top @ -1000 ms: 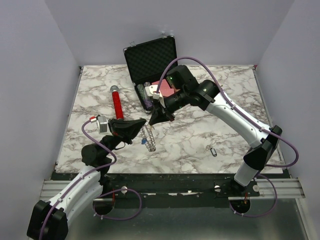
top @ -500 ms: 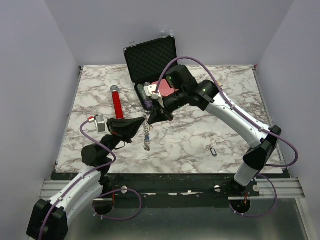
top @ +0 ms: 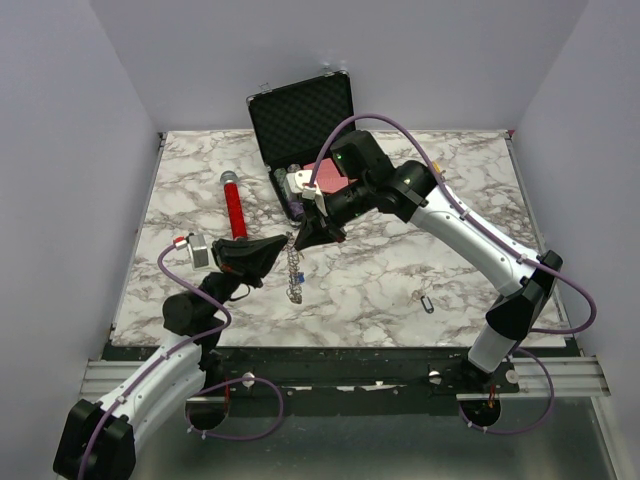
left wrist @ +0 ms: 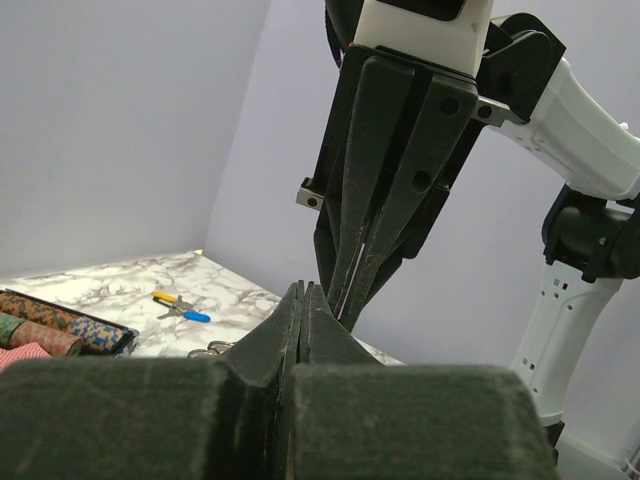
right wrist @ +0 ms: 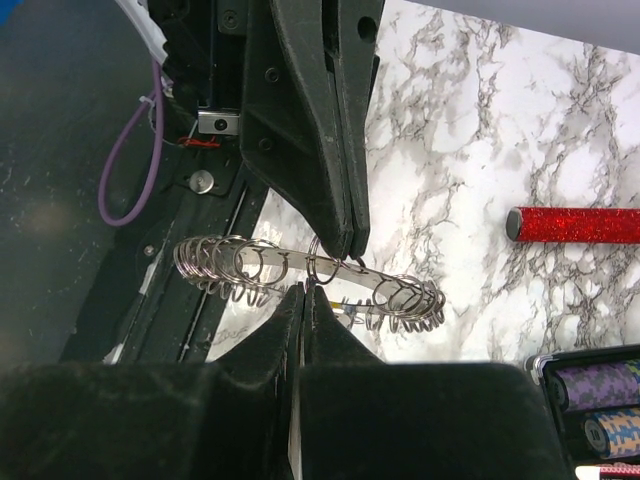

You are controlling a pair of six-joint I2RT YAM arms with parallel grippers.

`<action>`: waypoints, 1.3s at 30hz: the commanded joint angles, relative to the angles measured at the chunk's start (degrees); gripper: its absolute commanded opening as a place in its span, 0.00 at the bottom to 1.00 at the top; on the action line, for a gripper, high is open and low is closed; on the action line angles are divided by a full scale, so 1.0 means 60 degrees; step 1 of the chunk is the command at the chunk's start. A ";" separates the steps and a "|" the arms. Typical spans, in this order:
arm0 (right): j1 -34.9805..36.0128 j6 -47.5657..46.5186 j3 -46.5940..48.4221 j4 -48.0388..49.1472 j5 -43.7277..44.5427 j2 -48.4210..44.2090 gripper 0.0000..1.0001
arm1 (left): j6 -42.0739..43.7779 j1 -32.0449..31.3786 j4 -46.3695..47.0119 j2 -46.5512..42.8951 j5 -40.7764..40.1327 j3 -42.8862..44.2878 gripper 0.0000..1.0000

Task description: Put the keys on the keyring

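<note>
The left claw [right wrist: 350,240] held the keyring [right wrist: 275,262] pinched aloft, the right claw [right wrist: 303,298] barely parted beside it (grip unclear), while one tagged key [top: 427,302] lay unthreaded on the surface [top: 400,260].

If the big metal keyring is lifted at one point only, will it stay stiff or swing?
The keyring is probably stiff: in the right wrist view its band shows as one even curve. It may swing, since it hangs from one point under the left hand. The small loops along it look loose, so they could slide.
</note>
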 commanded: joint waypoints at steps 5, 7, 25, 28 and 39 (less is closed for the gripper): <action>0.0118 0.0211 0.0103 -0.0361 -0.0391 0.0106 0.11 | 0.0112 0.0013 0.0607 -0.0118 -0.0828 -0.0107 0.00; 0.0118 0.0240 0.0089 -0.0347 -0.0420 0.0107 0.11 | 0.0112 -0.0001 0.0621 -0.0075 -0.0872 -0.0122 0.00; 0.0118 0.0445 0.0234 -0.0289 -0.0582 0.0136 0.21 | 0.0053 -0.0001 0.0871 -0.0031 -0.0770 -0.0224 0.00; 0.0089 0.0518 0.0570 -0.0318 -0.0508 0.0180 0.24 | 0.0082 -0.0001 0.0915 -0.0060 -0.0668 -0.0254 0.00; -0.0600 0.2509 0.0543 0.0955 -0.0977 0.0399 0.43 | 0.0112 -0.0001 0.1558 0.0086 0.0182 -0.0357 0.00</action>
